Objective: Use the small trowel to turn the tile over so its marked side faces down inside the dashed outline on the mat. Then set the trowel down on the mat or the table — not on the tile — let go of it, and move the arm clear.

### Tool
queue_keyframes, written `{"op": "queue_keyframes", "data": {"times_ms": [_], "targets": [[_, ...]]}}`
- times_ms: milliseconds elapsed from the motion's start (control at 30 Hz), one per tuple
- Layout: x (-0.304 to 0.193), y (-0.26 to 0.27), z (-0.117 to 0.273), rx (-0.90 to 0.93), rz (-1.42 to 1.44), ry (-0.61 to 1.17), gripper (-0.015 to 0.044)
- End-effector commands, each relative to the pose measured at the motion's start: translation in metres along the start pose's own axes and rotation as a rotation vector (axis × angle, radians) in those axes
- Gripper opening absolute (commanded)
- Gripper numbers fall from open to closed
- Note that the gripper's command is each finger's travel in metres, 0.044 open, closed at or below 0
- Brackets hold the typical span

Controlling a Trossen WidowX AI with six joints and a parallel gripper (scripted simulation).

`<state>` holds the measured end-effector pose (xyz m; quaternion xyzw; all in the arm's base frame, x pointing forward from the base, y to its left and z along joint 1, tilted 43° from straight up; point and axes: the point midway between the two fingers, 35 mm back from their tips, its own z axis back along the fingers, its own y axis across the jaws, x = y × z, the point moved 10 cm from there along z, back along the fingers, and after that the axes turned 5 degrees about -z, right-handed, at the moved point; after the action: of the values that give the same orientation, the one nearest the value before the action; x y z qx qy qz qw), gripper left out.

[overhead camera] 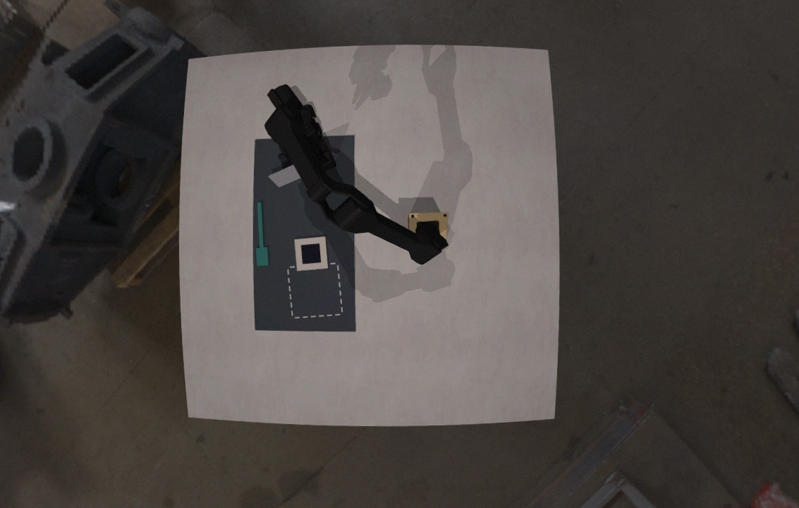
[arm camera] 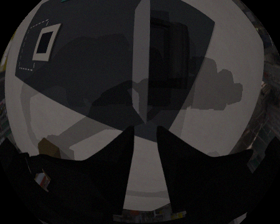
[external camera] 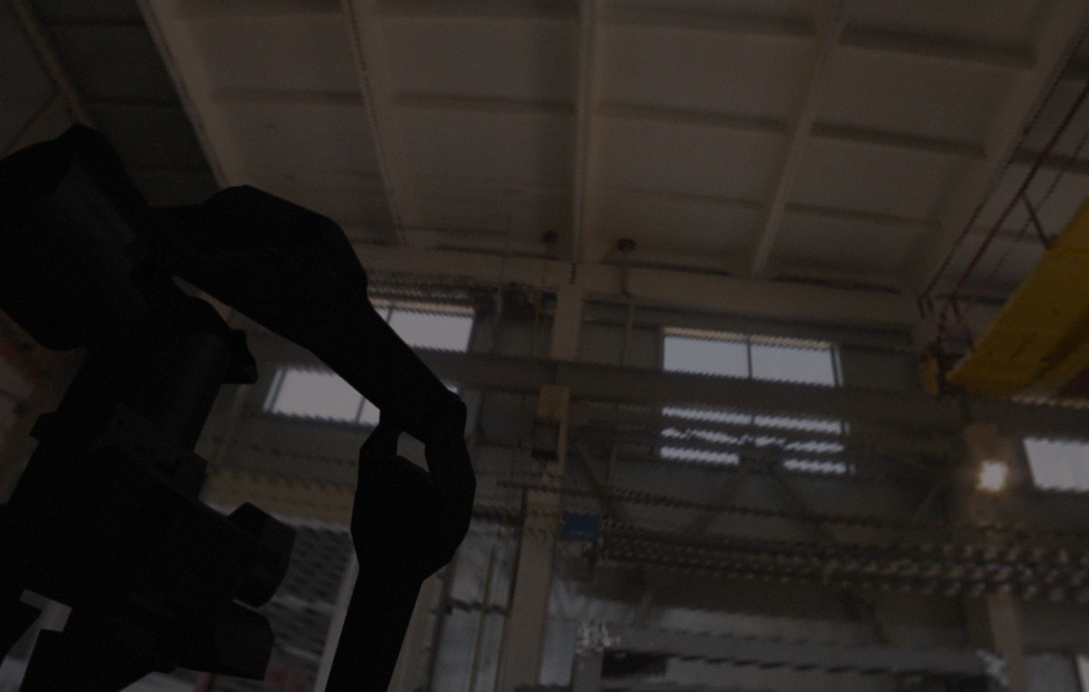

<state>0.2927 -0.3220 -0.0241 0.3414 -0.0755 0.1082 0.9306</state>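
Note:
The cream tile (overhead camera: 310, 253) (arm camera: 45, 42) lies flat on the dark mat (overhead camera: 272, 303) (arm camera: 93, 18), its dark square facing up. It overlaps the upper edge of the dashed outline (overhead camera: 293, 316) (arm camera: 25, 69), with most of the tile outside. The teal trowel (overhead camera: 261, 255) lies along the mat's left edge, blade toward the bottom of the top view. My gripper (arm camera: 145, 130) is partly open, with nothing between its fingertips. It is over the mat's upper end, away from trowel and tile. The arm hides its fingers in the top view; the exterior view shows only dark arm parts.
A light grey bar (overhead camera: 282, 176) (arm camera: 141, 46) is on the mat's upper part, partly under the arm in the top view. Its near end appears just beyond my fingertips in the wrist view. The tan base plate (overhead camera: 416, 218) is right of the mat on the pale table (overhead camera: 453, 360).

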Motion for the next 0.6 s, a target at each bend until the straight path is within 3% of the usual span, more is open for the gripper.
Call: {"op": "queue_keyframes", "data": {"times_ms": [0,567], "targets": [[0.0,0.0,0.0,0.0,0.0,0.0,0.01],[0.002,-0.001,-0.025,0.002,-0.007,0.001,0.01]]}}
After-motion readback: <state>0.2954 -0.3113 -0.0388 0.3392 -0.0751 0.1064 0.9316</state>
